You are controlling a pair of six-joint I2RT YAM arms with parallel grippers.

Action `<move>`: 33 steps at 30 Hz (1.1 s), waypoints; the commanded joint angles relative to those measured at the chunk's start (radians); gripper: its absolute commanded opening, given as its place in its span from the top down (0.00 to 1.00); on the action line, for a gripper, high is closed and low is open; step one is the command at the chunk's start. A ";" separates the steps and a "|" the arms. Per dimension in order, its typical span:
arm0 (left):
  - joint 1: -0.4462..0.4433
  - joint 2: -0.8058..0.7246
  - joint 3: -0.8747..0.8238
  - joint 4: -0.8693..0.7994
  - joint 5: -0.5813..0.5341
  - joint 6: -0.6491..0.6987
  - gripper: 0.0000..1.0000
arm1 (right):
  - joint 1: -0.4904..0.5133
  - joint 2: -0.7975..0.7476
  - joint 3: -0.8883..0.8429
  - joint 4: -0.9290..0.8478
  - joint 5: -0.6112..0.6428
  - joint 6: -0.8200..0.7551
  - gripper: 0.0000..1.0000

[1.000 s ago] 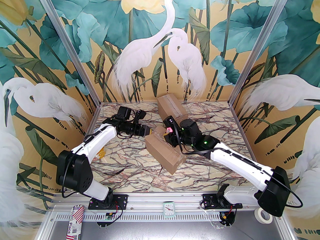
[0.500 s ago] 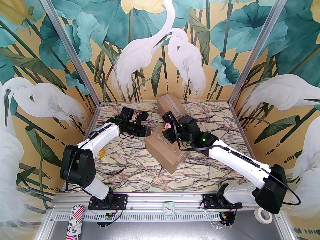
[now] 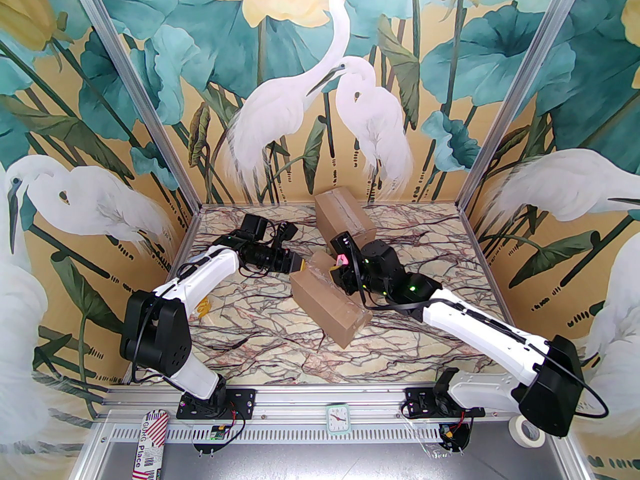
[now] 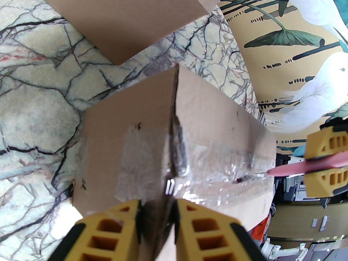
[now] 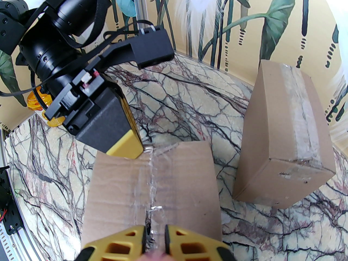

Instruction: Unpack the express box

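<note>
1. My left tool [image 4: 157, 209] is clenched on the far end edge of the brown cardboard box [image 3: 330, 308], which lies taped in the middle of the marble-patterned worktop [image 3: 250, 323].
2. My right tool [image 4: 322, 160] grasps a pink flat cutter [image 4: 288, 168], its tip touching the clear tape [image 4: 217, 159] on the box top.
3. A 2nd brown carton [image 3: 342, 213] stands apart, near the back wall.
</note>
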 commanded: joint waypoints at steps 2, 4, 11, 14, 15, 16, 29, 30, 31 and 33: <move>-0.004 0.014 -0.043 -0.034 -0.083 0.008 0.76 | 0.006 -0.016 -0.022 0.009 -0.012 0.028 1.00; -0.005 0.013 -0.046 -0.031 -0.087 0.003 0.77 | 0.006 -0.018 -0.027 0.009 -0.015 0.040 1.00; -0.005 0.006 -0.065 -0.016 -0.117 -0.017 0.81 | 0.006 -0.020 -0.028 -0.012 -0.019 0.110 1.00; -0.005 0.006 -0.071 -0.014 -0.128 -0.024 0.83 | 0.007 -0.021 -0.023 -0.037 -0.025 0.140 1.00; -0.006 0.006 -0.072 -0.014 -0.133 -0.027 0.84 | 0.007 -0.026 -0.024 -0.043 -0.025 0.147 1.00; -0.005 0.006 -0.074 -0.015 -0.137 -0.030 0.84 | 0.006 -0.030 -0.027 -0.047 -0.023 0.152 1.00; 0.001 0.021 -0.091 -0.025 -0.204 -0.053 0.99 | 0.004 -0.093 -0.051 -0.155 -0.006 0.128 1.00; 0.002 0.024 -0.092 -0.027 -0.209 -0.056 1.00 | 0.004 -0.098 -0.052 -0.164 -0.004 0.130 1.00; 0.004 0.026 -0.093 -0.027 -0.212 -0.060 1.00 | 0.003 -0.102 -0.051 -0.172 -0.004 0.130 1.00; 0.007 0.027 -0.096 -0.026 -0.215 -0.065 1.00 | 0.003 -0.113 -0.056 -0.187 -0.004 0.131 1.00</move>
